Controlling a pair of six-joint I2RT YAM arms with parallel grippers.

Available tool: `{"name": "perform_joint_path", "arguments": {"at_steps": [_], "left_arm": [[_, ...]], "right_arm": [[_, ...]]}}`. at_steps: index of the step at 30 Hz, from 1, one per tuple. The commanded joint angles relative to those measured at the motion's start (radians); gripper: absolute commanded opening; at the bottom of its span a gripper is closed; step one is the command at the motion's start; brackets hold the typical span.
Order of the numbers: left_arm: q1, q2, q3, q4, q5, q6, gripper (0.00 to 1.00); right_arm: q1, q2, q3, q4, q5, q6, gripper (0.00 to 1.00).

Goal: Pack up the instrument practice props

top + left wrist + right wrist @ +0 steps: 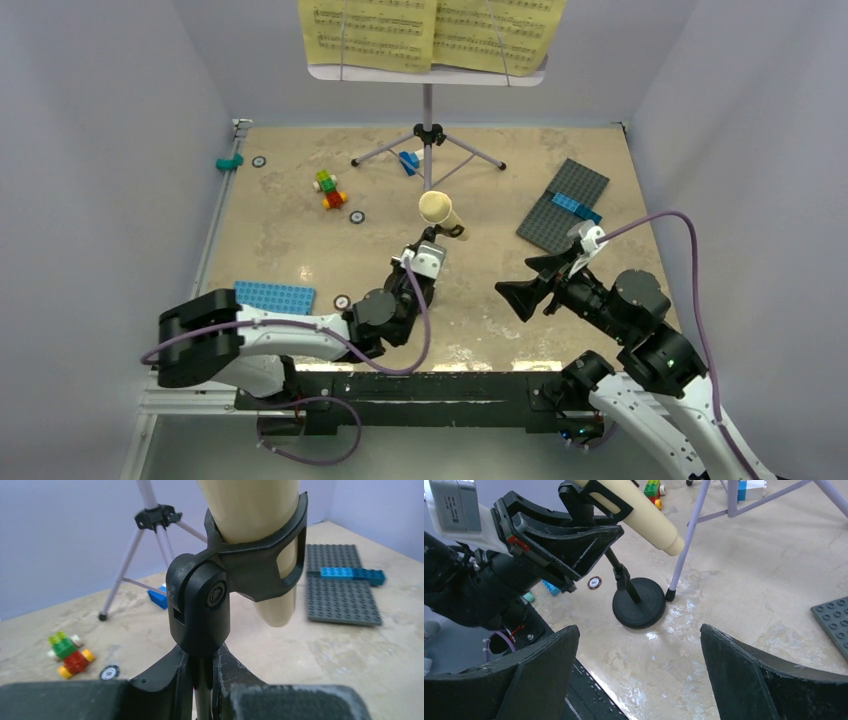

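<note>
The cream microphone [440, 210] sits tilted in the clip of the black mic stand [639, 602], whose round base appears to rest on the table. My left gripper [428, 250] is shut on the stand's thin stem just below the clip joint [200, 605]; the microphone [250, 510] fills the top of the left wrist view. My right gripper [530, 285] is open and empty, to the right of the stand, its jaws wide apart in the right wrist view [639, 630]. The tripod music stand [428, 135] stands at the back with yellow sheet-music pages [430, 30] on its lilac desk [430, 72].
A grey baseplate [563, 205] with a blue brick on it lies at the right. A blue baseplate [275, 297] lies at the front left. A brick cluster [328, 190], a blue brick [409, 160] under the tripod, a teal piece [230, 160] and small round discs [357, 217] are scattered about.
</note>
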Motion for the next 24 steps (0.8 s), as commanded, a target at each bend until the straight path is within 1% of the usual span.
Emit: {"name": "perform_joint_path", "arguments": {"at_steps": [1,3,6,11,13,15,17,22,24], "left_arm": [[-0.044,0.145,0.179,0.603,-0.242,0.397,0.0],[-0.064,0.171,0.196,0.603,-0.242,0.387,0.0],[-0.079,0.161,0.174,0.602,-0.256,0.305,0.0],[-0.1,0.108,0.133,0.601,-0.287,0.267,0.0],[-0.107,0.076,0.115,0.574,-0.298,0.243,0.0],[-0.112,0.034,0.087,0.481,-0.304,0.181,0.0],[-0.116,-0.006,0.058,0.375,-0.309,0.081,0.0],[-0.117,-0.112,0.015,0.009,-0.305,-0.26,0.0],[-0.117,-0.128,0.003,-0.082,-0.3,-0.342,0.0]], "right_arm": [[0.004,0.019,-0.002,0.053,0.019,0.026,0.96],[0.004,0.021,-0.004,0.054,0.022,0.029,0.96],[0.003,0.02,-0.008,0.051,0.024,0.032,0.96],[0.004,0.018,-0.023,0.054,0.026,0.034,0.96],[0.004,0.025,-0.026,0.061,0.024,0.036,0.96],[0.004,0.032,-0.029,0.067,0.019,0.038,0.96],[0.004,0.042,-0.031,0.077,0.012,0.042,0.95],[0.004,0.047,-0.037,0.082,0.011,0.047,0.95],[0.003,0.047,-0.043,0.086,0.012,0.049,0.95]]}}
